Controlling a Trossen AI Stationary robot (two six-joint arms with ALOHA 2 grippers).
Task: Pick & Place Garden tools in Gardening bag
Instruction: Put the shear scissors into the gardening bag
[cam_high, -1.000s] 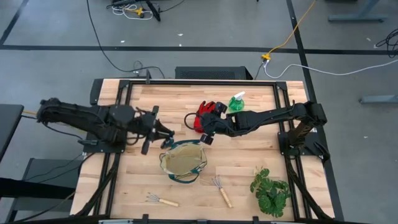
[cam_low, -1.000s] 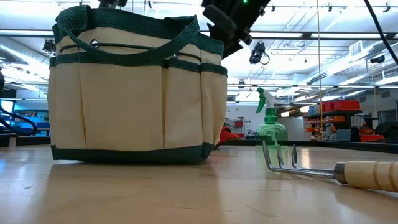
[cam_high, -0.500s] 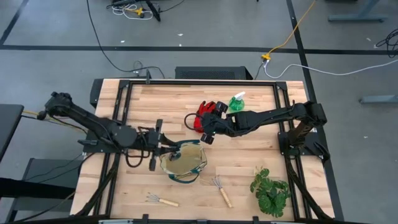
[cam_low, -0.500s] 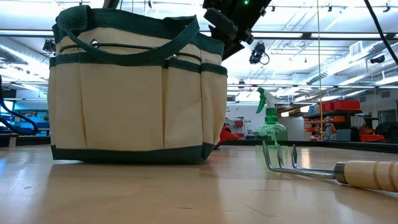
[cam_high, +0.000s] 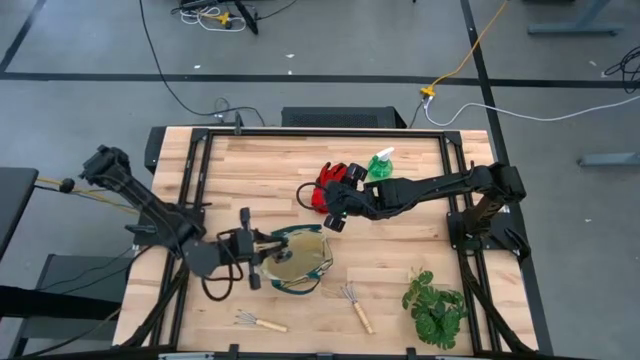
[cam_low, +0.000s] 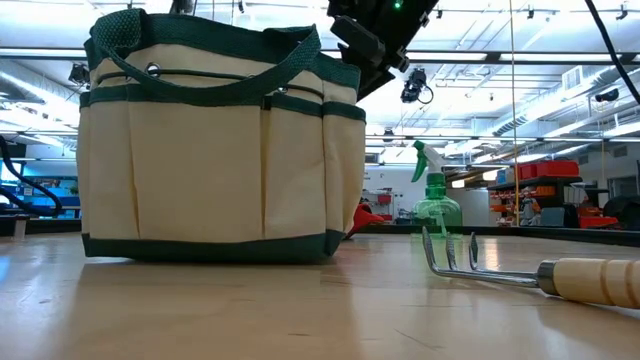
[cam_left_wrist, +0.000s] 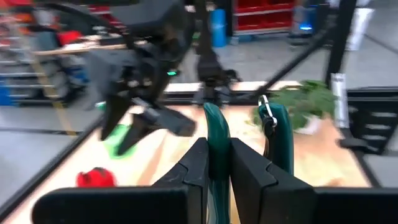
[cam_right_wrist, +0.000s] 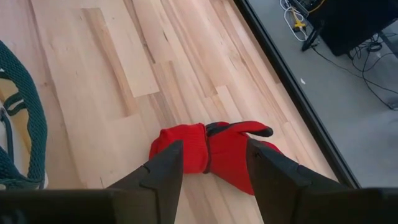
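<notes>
Left gripper (cam_high: 262, 268) swings down from beside the bag (cam_high: 296, 258), now clenched on green-handled pruning shears (cam_left_wrist: 217, 138), while the right gripper (cam_right_wrist: 211, 163) hovers, jaws parted, over the glove (cam_right_wrist: 214, 149).

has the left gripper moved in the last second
Yes. In the high view the left gripper has come toward the table's near edge, from beside the gardening bag's far rim to its left rim, clamping a green handle.

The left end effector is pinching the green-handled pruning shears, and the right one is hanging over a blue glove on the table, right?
Nearly. The glove is red, not blue, as the right wrist view shows. The rest holds: the left end effector pinches the green-handled pruning shears, and the right end effector hangs open over the glove on the table.
</notes>
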